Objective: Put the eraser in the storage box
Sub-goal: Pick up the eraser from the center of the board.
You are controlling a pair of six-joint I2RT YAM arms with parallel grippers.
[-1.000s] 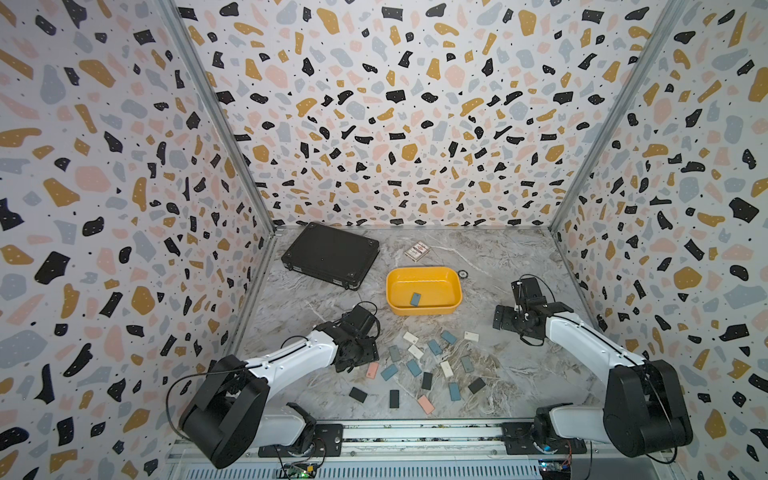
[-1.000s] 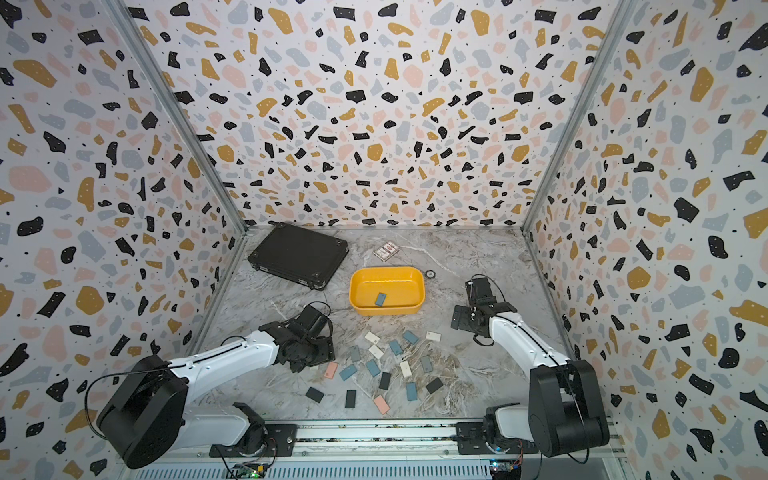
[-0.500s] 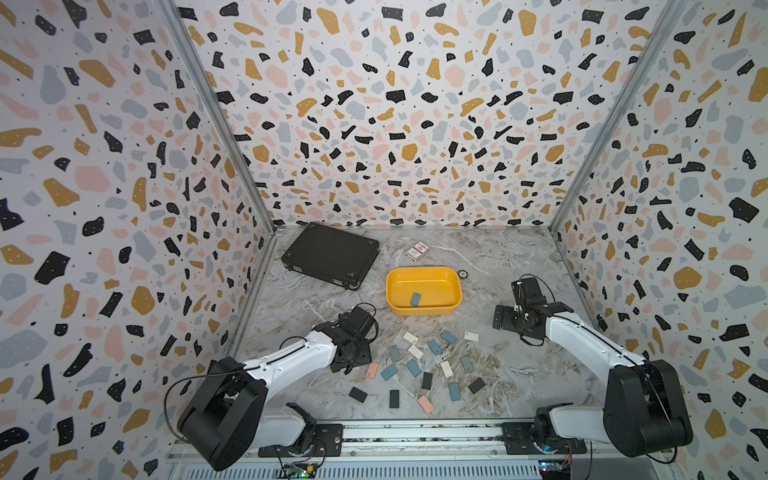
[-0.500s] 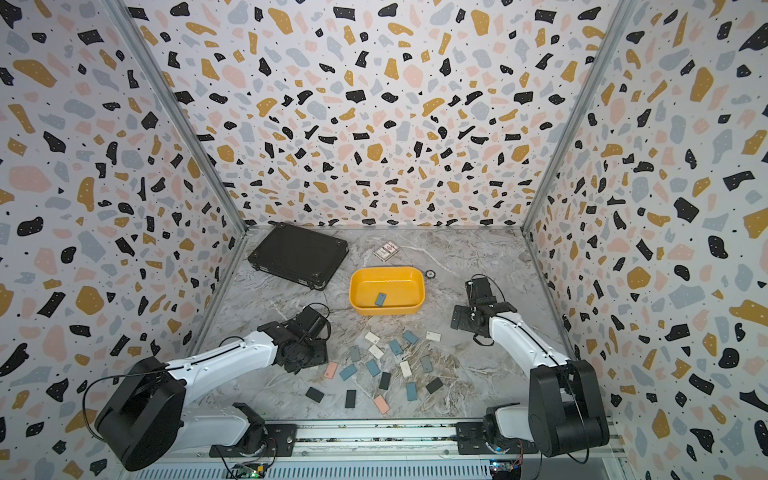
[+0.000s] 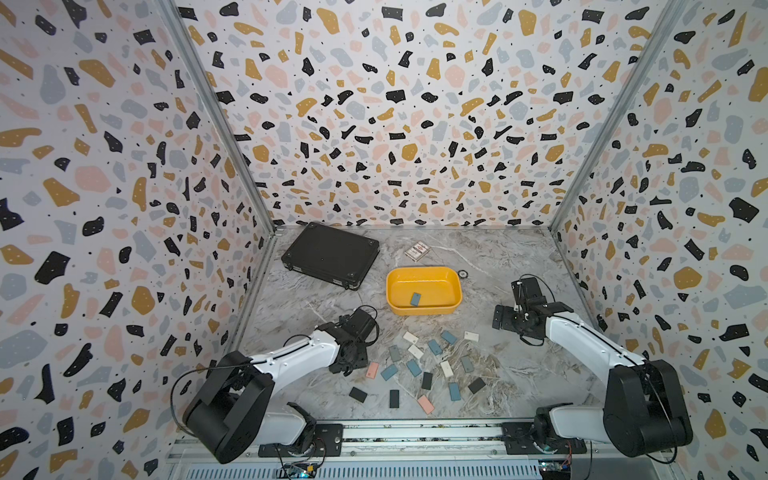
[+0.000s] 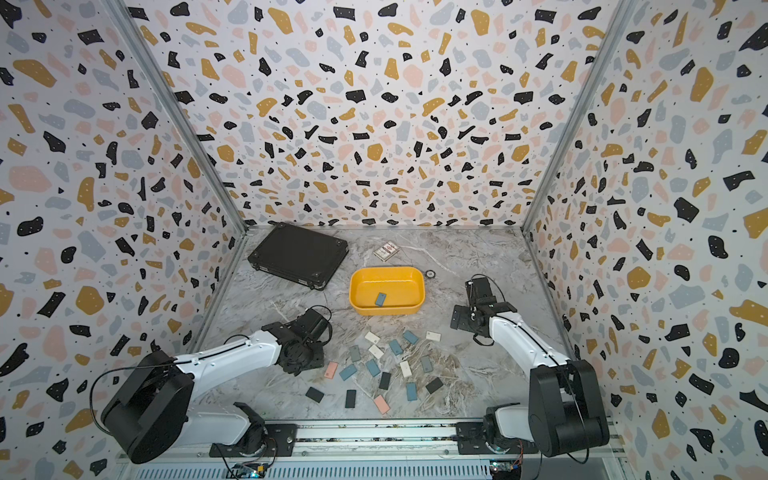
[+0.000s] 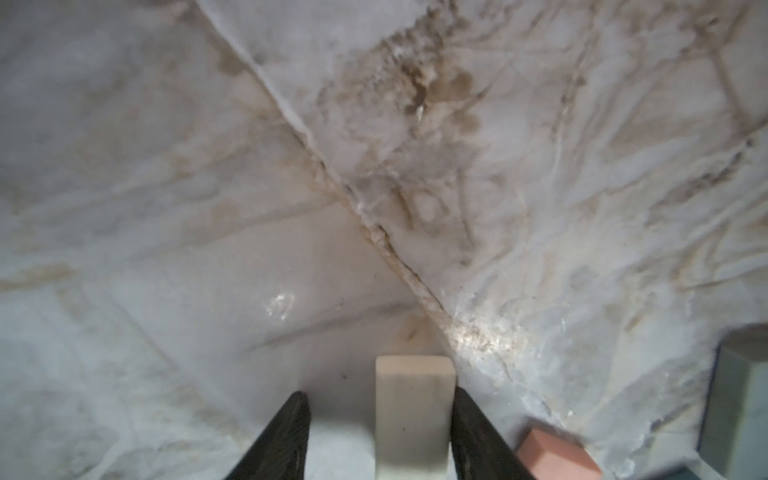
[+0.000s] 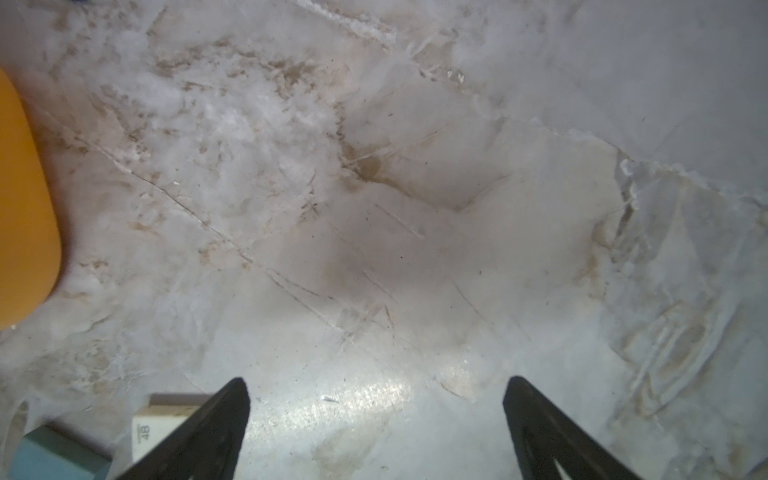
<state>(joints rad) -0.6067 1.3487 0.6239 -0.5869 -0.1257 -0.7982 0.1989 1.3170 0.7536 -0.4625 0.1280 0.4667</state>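
In the left wrist view a cream-white eraser (image 7: 413,407) lies on the marble table between the fingers of my left gripper (image 7: 379,392). One finger touches its side; the other stands a gap away, so the jaws are open around it. In both top views the left gripper (image 5: 347,368) (image 6: 301,365) points down at the left edge of the eraser scatter and hides that eraser. The yellow storage box (image 5: 432,286) (image 6: 395,284) sits mid-table with a blue eraser (image 5: 415,299) inside. My right gripper (image 5: 505,318) (image 8: 377,384) hovers right of the box, open and empty.
Several erasers (image 5: 432,365) in pink, blue, grey, black and white lie scattered in front of the box; a pink one (image 7: 557,455) is just beside my left fingers. A black case (image 5: 332,259), a card pack (image 5: 417,250) and a small ring (image 5: 463,273) lie at the back.
The left jaws have narrowed around the white eraser, and the left gripper has settled slightly lower at the scatter's left edge. The right arm has not moved.
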